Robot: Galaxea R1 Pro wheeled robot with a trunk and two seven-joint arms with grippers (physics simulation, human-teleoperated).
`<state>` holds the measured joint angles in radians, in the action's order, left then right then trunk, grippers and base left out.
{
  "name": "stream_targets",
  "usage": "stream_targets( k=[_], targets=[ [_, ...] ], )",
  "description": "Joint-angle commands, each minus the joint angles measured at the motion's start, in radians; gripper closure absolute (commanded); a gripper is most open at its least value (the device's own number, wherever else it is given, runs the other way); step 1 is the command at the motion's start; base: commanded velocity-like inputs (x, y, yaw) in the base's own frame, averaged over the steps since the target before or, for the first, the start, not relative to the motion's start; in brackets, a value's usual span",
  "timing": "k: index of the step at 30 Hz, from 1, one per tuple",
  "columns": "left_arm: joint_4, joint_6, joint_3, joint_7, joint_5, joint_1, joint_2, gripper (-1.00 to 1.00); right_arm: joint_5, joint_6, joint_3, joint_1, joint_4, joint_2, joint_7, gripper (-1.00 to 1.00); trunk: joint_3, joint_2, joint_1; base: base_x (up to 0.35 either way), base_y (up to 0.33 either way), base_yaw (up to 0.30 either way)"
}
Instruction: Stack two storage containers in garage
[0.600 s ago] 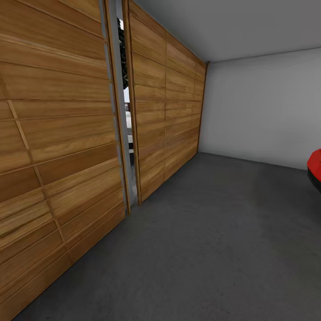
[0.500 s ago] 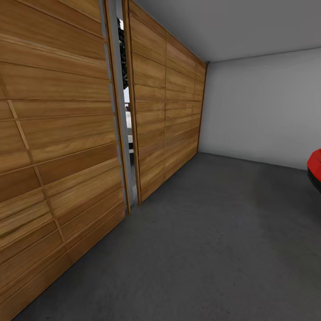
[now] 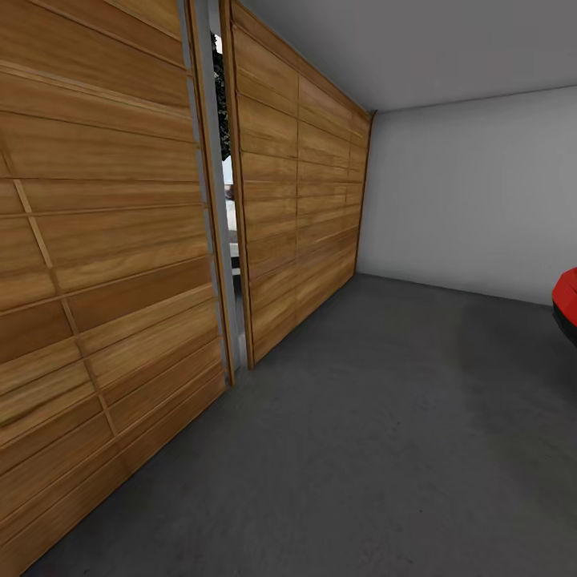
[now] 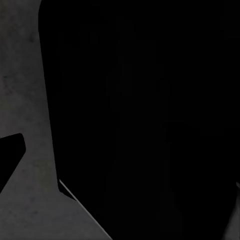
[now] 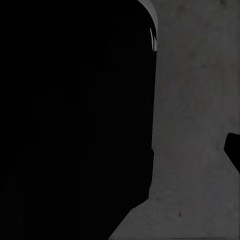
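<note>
I am in the garage, looking over its dark grey concrete floor [image 3: 385, 449]. The two storage containers are out of view. In the left wrist view a large black shape [image 4: 140, 120] hangs over speckled floor [image 4: 22, 90], and a small dark tip [image 4: 10, 155] pokes in at the edge. The right wrist view is much the same, with a black mass [image 5: 75, 120] beside bare floor [image 5: 200, 100] and a dark tip [image 5: 233, 150] at the border. Neither view lets me tell how the jaws stand.
Wide wooden panelled doors [image 3: 104, 240] run along the left, with a narrow gap [image 3: 226, 200] between two panels. A plain white wall [image 3: 473, 200] closes the far end. The nose of a red car [image 3: 566, 300] shows at the right edge. Open floor lies ahead.
</note>
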<state>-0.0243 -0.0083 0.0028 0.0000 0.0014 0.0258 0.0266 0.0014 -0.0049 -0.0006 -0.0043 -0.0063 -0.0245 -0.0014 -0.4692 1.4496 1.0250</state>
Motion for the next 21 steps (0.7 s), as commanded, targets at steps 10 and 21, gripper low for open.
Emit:
stream_targets(
  k=[10, 21],
  targets=[
    [-0.005, -0.003, 0.001, 0.000, 0.000, 0.005, 0.002, -1.00, 0.001, 0.001, 0.002, -0.005, -0.001, -0.003, 0.000, -1.00, -0.001, 0.000, 0.000, 0.000, 0.000, 0.000],
    [-0.067, -0.020, 0.008, 0.000, -0.003, 0.037, 0.012, -1.00, 0.002, 0.001, 0.009, -0.022, -0.063, -0.024, 0.000, -1.00, -0.001, 0.000, 0.000, 0.000, 0.000, 0.000]
  ],
)
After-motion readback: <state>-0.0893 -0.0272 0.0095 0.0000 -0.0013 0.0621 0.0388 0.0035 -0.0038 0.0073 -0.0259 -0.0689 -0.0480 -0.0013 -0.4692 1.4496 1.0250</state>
